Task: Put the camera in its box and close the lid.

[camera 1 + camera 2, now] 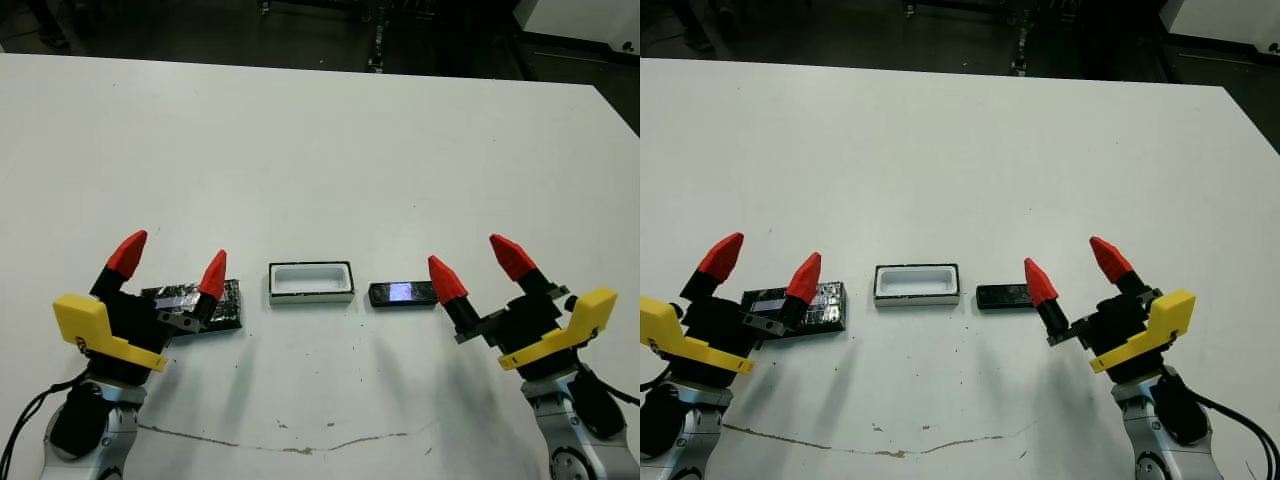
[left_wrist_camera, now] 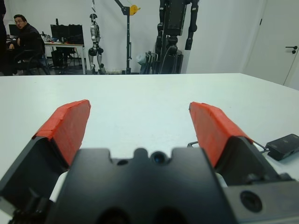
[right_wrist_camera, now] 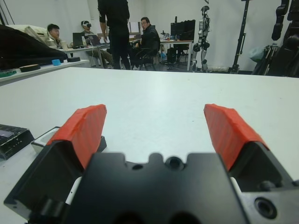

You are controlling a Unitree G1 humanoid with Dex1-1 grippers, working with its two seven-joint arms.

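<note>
The box (image 1: 310, 282), a shallow white tray with a black outer edge, lies open at the table's front centre. Just right of it lies the camera (image 1: 402, 293), a slim black bar with a bluish sheen. The foil-topped lid (image 1: 195, 303) lies flat to the left of the box, and part of it is hidden behind my left gripper (image 1: 171, 262). That gripper is open and hovers over the lid's left end. My right gripper (image 1: 478, 267) is open too, just right of the camera, holding nothing. The right wrist view shows the box (image 3: 44, 136) and the lid (image 3: 11, 137).
A thin dark crack line (image 1: 280, 440) runs across the white table (image 1: 320, 150) near its front edge. Beyond the far edge is a dark floor. Past the table, the wrist views show people (image 3: 114, 28) at desks and robot stands (image 2: 174, 32).
</note>
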